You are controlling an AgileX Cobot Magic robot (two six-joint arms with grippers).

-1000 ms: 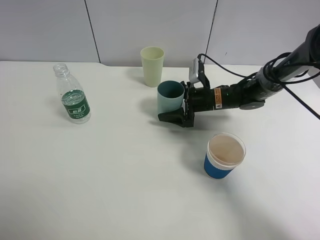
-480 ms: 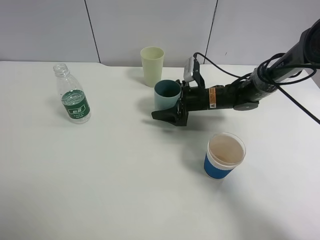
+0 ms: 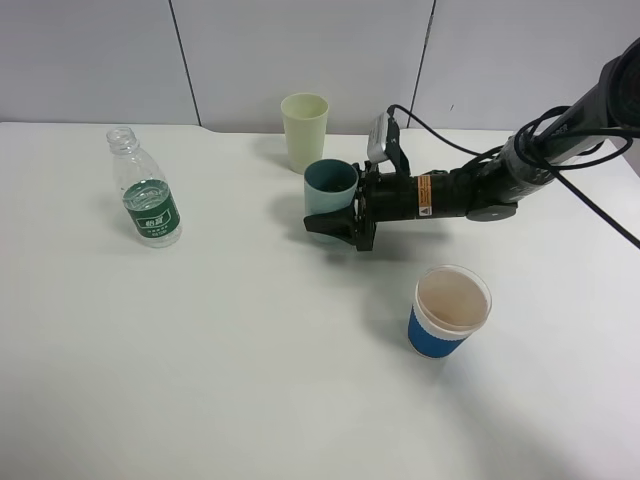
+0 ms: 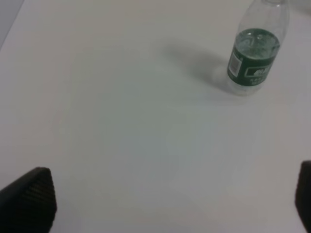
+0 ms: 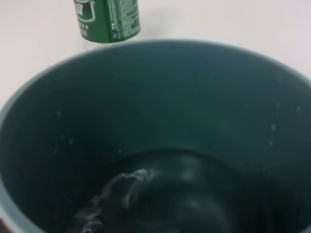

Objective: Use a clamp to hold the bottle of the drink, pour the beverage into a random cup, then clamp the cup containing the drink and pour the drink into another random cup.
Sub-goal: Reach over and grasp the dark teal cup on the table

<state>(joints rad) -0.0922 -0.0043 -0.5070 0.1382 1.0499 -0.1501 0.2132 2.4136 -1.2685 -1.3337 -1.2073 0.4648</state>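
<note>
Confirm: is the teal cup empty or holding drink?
Holding drink: the right wrist view looks straight into the teal cup and shows clear liquid glinting at its bottom.

High overview, close wrist views, bottle shared

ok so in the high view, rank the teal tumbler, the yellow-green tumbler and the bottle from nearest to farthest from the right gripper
From the right gripper:
1. teal tumbler, in its grip.
2. yellow-green tumbler, just behind, toward the wall.
3. bottle, far off on the left.
</note>
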